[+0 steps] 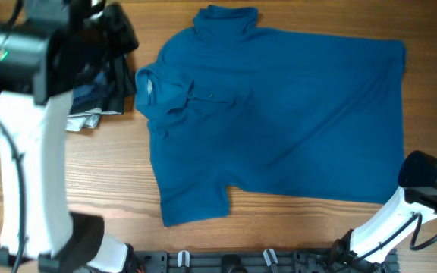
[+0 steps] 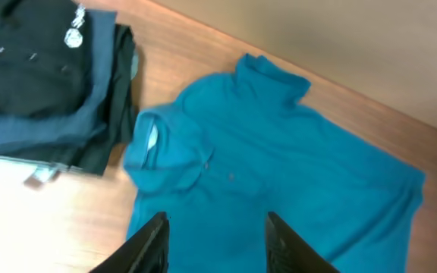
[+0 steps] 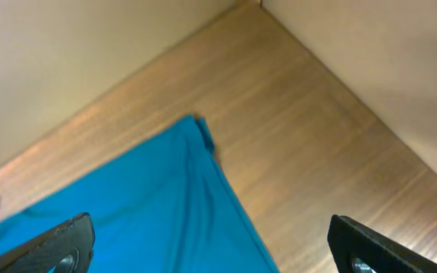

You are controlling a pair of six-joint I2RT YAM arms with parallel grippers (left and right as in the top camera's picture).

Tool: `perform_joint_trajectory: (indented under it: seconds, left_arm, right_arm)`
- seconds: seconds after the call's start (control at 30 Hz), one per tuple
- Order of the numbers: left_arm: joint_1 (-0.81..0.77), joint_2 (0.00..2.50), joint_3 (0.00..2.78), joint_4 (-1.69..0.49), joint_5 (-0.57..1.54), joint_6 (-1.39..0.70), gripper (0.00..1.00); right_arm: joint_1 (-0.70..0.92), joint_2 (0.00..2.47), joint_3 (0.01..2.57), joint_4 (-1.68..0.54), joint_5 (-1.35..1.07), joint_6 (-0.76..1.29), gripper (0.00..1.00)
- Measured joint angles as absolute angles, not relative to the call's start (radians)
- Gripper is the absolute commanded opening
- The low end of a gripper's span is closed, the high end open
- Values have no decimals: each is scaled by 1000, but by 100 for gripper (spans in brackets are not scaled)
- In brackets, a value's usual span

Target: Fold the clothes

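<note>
- While the shirt (image 1: 279,114) lies spread flat on the table (image 1: 112,189), it is seen from above with its collar (image 1: 154,87) turned to 9 o'clock and its bottom edge turned to 3 o'clock.
- One sleeve (image 1: 226,19) is pointed to 12 o'clock, and the other sleeve (image 1: 196,205) is pointed to 6 o'clock.
- The front of the shirt is turned up, and small folds are seen near the collar.
- A pile (image 2: 44,91) of dark clothes is seen just beside the collar, at its 9 o'clock side.
- A black top (image 2: 21,68) with a small white mark is laid on the pile.
- The left claw (image 2: 217,246) is held above the edge of the pile, at about 11 o'clock from the collar.
- Its two fingers are parted some way, not fully, and nothing is held between them.
- The right claw (image 3: 211,250) is opened very wide, and nothing is held in it.
- Under the right claw, a corner (image 3: 199,129) of the shirt and bare wood are seen.
- From above, the left arm (image 1: 29,136) is seen at 9 o'clock, and part of the pile is hidden by it.
- The right arm (image 1: 423,189) is seen at 4 o'clock, just beside the bottom edge of the shirt.
</note>
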State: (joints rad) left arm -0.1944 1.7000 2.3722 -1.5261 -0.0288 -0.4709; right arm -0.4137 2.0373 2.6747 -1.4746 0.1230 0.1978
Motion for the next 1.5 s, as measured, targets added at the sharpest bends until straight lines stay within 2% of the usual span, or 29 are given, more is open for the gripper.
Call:
perform_joint_trajectory:
  seconds: [0.03,0.07,0.1,0.2,0.33,0.5,0.7,0.93,1.23,1.33,1.5]
  left_arm:
    - [-195,1678,2372,-1557,-30,-477,47]
    - [-196,1661,2372,-1588,-30,-482,77]
    - [-196,1646,2373,-1626,-30,-487,100]
    - [-196,1639,2366,-1683,-31,-492,100]
    - [-196,1643,2310,-1682,-20,-496,100]
    - [-204,1652,2218,-1661,-18,-500,100]
    - [-278,1653,2157,-1652,-64,-551,100]
    - [-410,1651,1999,-1500,-86,-609,100]
    - [-417,1653,1748,-1351,-85,-643,100]
    - [-393,1653,1730,-1346,-86,-643,100]
    - [-303,1653,1730,-1298,-86,-643,100]
  right_arm:
    - [-414,2037,2675,-1468,123,198,99]
    - [-414,2037,2675,-1456,123,200,99]
    - [-414,2037,2675,-1440,122,202,99]
    - [-414,2037,2675,-1453,110,176,100]
    - [-415,2037,2675,-1602,130,148,100]
    - [-451,2012,2613,-1602,139,165,100]
    - [-467,1708,2243,-1602,105,198,100]
    - [-467,1339,1775,-1510,86,243,100]
    - [-472,1372,1168,-1168,45,287,100]
    - [-505,1375,1042,-1068,41,342,100]
    - [-662,1404,943,-1018,36,431,100]
